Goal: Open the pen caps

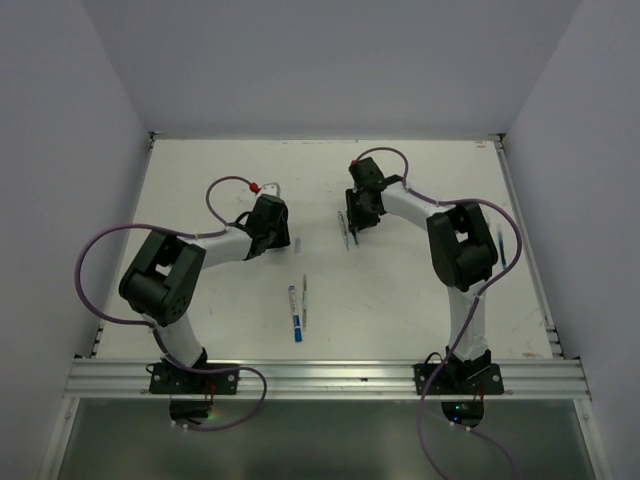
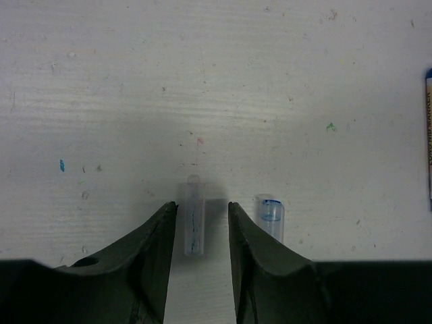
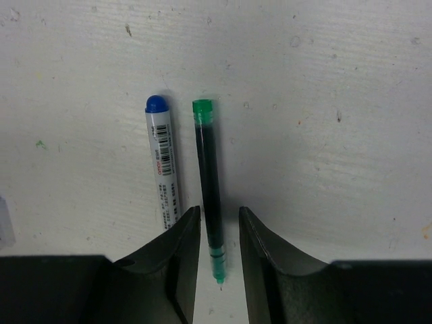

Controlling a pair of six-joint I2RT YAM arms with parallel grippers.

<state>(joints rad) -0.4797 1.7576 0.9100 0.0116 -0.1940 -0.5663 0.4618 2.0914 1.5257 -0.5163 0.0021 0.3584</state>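
Observation:
In the left wrist view, a clear pen cap (image 2: 193,216) lies on the table between the fingers of my left gripper (image 2: 202,206). The jaws are open, with a gap on each side of it. A second clear cap with a blue ring (image 2: 271,214) lies just right of the right finger. In the right wrist view, my right gripper (image 3: 219,210) is open and straddles a green-black pen (image 3: 208,169) lying on the table with its tip bare. A white pen with a blue end (image 3: 164,162) lies beside it, by the left finger. From above, both grippers (image 1: 275,232) (image 1: 355,220) are low over the table.
A blue pen (image 1: 295,312) and a thin dark pen (image 1: 305,298) lie at the table's centre front. Another pen (image 1: 500,245) lies by the right arm. A small red piece (image 1: 255,186) sits behind the left gripper. A cap edge (image 3: 3,229) shows at the left of the right wrist view.

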